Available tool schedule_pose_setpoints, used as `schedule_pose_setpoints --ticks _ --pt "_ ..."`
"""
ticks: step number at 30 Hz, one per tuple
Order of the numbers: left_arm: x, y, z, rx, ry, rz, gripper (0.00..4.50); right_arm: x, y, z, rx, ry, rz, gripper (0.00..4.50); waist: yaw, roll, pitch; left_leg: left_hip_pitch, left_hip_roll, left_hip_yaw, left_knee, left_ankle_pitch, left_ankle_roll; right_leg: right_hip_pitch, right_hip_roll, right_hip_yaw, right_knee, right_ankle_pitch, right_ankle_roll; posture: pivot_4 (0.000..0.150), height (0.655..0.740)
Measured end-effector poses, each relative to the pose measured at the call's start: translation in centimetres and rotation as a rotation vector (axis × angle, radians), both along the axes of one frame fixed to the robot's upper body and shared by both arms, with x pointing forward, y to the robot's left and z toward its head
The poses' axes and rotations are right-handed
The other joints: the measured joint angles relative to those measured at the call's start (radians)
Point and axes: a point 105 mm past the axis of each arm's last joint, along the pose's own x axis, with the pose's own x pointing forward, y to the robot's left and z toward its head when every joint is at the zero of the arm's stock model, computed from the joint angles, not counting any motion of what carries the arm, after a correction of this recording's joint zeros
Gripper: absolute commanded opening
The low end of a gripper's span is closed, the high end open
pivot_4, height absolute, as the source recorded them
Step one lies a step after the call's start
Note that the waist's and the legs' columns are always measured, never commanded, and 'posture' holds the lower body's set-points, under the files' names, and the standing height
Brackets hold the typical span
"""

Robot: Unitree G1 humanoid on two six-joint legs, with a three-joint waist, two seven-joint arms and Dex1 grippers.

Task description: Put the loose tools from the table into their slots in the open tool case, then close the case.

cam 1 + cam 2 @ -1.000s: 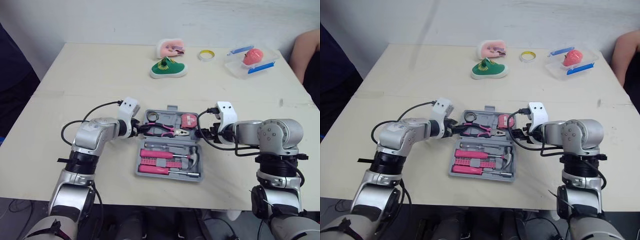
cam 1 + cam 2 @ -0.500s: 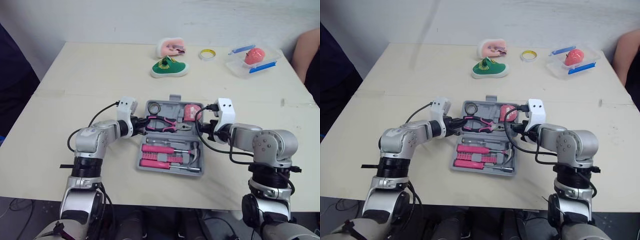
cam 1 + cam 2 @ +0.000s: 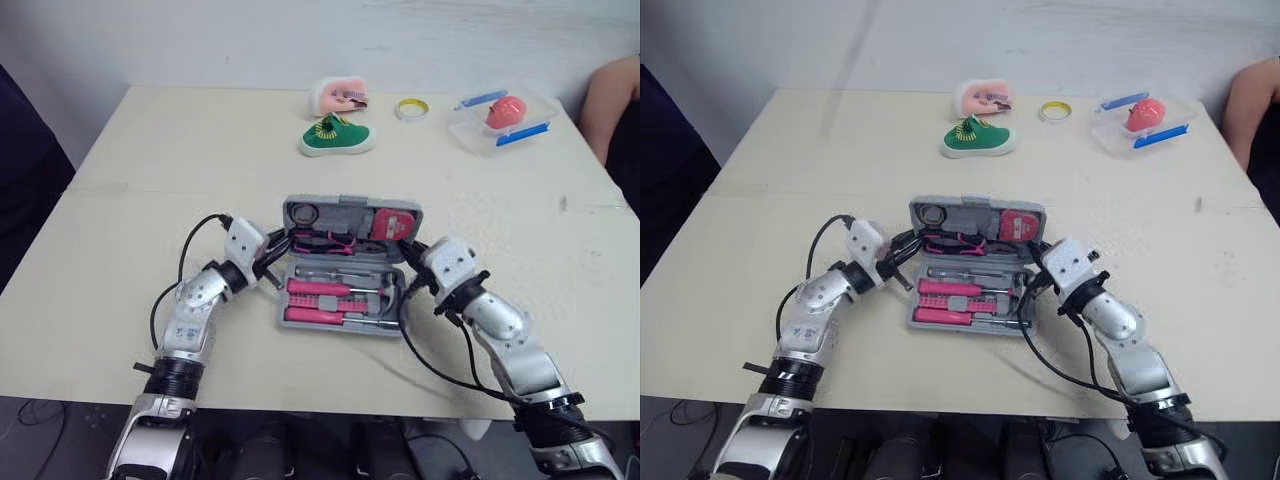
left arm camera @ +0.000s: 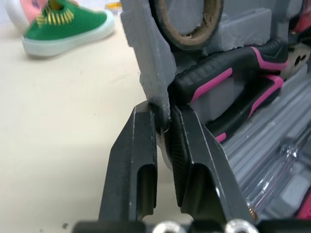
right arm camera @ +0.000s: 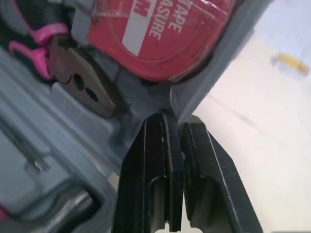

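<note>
Tool case (image 3: pixel 340 212) lid stands up now, it lay flat before. Grey lid, pinched tight by left gripper (image 4: pixel 163 116) and right gripper (image 5: pixel 171 121).

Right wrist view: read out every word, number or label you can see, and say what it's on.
"TAPE": white label on the red tape measure, seated in the case lid.
"ASURE": same label, next line; its first letters are hidden.
"M": same label, larger; what precedes it is cut off.
No other text readable.
</note>
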Motion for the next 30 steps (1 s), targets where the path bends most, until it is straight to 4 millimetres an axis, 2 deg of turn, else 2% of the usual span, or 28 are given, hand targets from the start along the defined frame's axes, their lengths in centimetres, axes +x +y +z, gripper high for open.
schedule_pose_setpoints --ticks 6,7,10,12,15,16,17,20,22,24,30 --pt "-1.2 0.6 -0.5 0.034 -0.099 -0.005 0.16 -0.9 0.0 -0.8 -0.122 -0.163 0.030 0.00 -0.002 0.000 0.000 0.002 0.001 -0.001 0.001 0.000 0.000 0.002 0.000 0.001 0.000 0.000 0.000 0.150 0.7400" --pt "-1.4 0.6 -0.6 0.037 -0.106 -0.008 0.50 -1.0 0.0 -0.9 -0.131 -0.176 0.033 0.00 -0.002 0.000 0.000 0.002 0.001 -0.001 0.001 0.000 0.000 0.003 0.000 0.001 0.000 0.000 0.000 0.150 0.7400" --pt "-1.7 1.5 -1.2 0.050 -0.099 -0.011 1.62 -1.3 -0.2 -1.4 -0.140 -0.170 0.052 1.17 -0.002 0.000 0.000 0.002 0.001 -0.002 0.001 0.000 0.000 0.003 0.000 0.001 0.000 0.000 0.000 0.150 0.7400" --pt "-1.9 2.4 -1.5 0.058 -0.086 0.000 2.65 -1.7 -1.2 -2.5 -0.168 -0.128 0.038 2.23 -0.002 0.000 0.000 0.002 0.001 -0.002 0.001 0.000 0.000 0.003 0.000 0.002 0.000 0.000 0.000 0.150 0.7400" --pt "-2.1 3.9 -2.0 0.068 -0.047 0.026 3.97 -2.1 -2.5 -2.3 -0.218 -0.141 0.020 3.70 -0.001 0.000 0.000 0.002 0.001 -0.003 0.002 0.000 0.001 0.004 -0.001 0.003 0.000 0.000 0.000 0.150 0.7400" --pt "-2.3 4.8 -2.3 0.071 -0.021 0.040 4.02 -2.4 -3.1 -2.5 -0.247 -0.129 0.018 4.17 -0.001 0.000 0.000 0.002 0.001 -0.003 0.001 0.000 0.001 0.004 -0.001 0.004 0.000 0.000 0.000 0.150 0.7400" --pt "-2.5 5.5 -2.6 0.081 0.001 0.048 4.02 -2.8 -3.5 -2.6 -0.272 -0.120 0.022 4.44 -0.002 0.000 0.000 0.002 0.001 -0.003 0.001 0.000 0.001 0.004 -0.001 0.004 0.000 0.000 0.000 0.150 0.7400" --pt "-4.0 10.1 -3.8 0.138 0.122 0.104 4.02 -5.2 -6.1 -3.5 -0.324 -0.038 0.015 4.44 -0.002 0.000 0.000 0.002 0.001 -0.004 -0.001 -0.001 0.000 0.004 -0.001 0.003 0.000 -0.001 -0.001 0.150 0.7400" --pt "-4.9 13.4 -3.5 0.147 0.186 0.160 4.02 -7.4 -8.6 -4.0 -0.334 0.047 -0.006 4.44 0.000 0.000 0.000 0.002 0.002 -0.006 -0.001 -0.002 0.001 0.006 -0.001 0.002 -0.002 -0.001 -0.001 0.150 0.7400" --pt "-4.8 14.8 -2.4 0.123 0.196 0.189 4.02 -8.5 -10.0 -4.1 -0.300 0.105 -0.028 4.44 0.010 0.000 0.000 0.003 0.001 -0.008 0.001 -0.004 0.002 0.008 -0.002 0.001 -0.003 0.000 -0.001 0.150 0.7400" --pt "-3.8 13.3 0.0 0.090 0.156 0.130 4.02 -9.5 -9.5 -3.0 -0.135 0.158 0.001 4.44 0.021 0.001 0.001 0.014 0.001 -0.008 -0.001 -0.011 -0.004 0.018 -0.003 0.001 -0.005 0.000 -0.003 0.150 0.7400"
